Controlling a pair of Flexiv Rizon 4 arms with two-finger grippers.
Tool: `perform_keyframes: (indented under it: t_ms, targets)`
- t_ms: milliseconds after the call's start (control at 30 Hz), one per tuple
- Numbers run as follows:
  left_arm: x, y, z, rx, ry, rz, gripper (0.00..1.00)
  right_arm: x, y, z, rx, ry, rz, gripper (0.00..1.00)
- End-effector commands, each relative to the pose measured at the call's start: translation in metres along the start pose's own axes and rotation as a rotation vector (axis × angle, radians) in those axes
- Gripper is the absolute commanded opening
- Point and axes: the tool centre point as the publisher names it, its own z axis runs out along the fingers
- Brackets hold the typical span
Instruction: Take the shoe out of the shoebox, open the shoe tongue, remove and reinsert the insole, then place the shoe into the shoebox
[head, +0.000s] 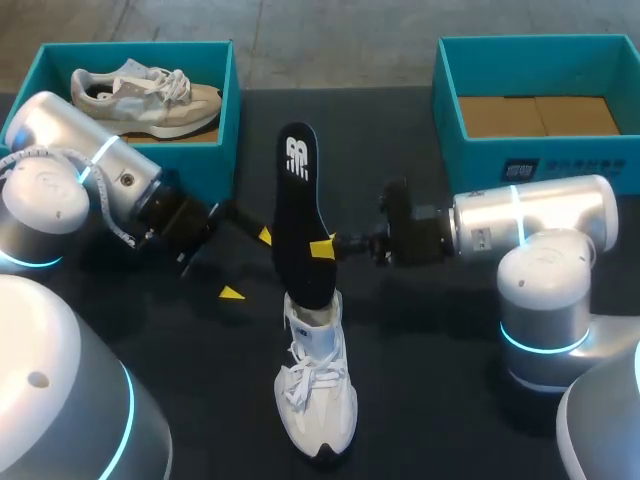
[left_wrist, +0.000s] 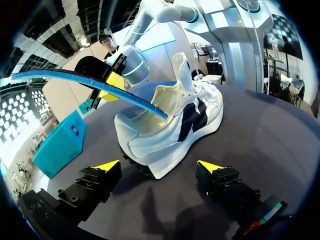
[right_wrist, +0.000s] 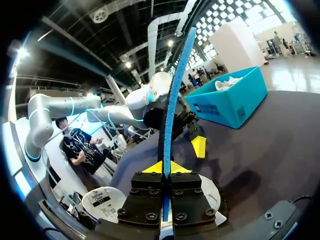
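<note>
While R jaws pinch insole (head: 298, 205), tip (prob.) meets shoe (head: 318, 395).

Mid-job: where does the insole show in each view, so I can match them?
Head view: the insole stands mid-table, lower end at the white shoe.
Left wrist view: the insole, edge-on, slants up from the shoe's heel opening.
Right wrist view: the insole rises from between that gripper's fingers.
Shared landmark: the right gripper, shut on the insole.
</note>
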Motion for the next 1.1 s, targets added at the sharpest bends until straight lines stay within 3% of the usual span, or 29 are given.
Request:
perform_keyframes:
  t_ms: [33, 1100]
  targets:
    - [0.0, 0.0, 0.0, -0.001, 0.002, 0.001, 1.0, 0.0, -0.003, 0.001, -0.004, -0.008, 0.003, 0.0]
    - [0.0, 0.0, 0.0, -0.001, 0.002, 0.001, 1.0, -0.004, -0.014, 0.002, -0.051, -0.017, 0.008, 0.0]
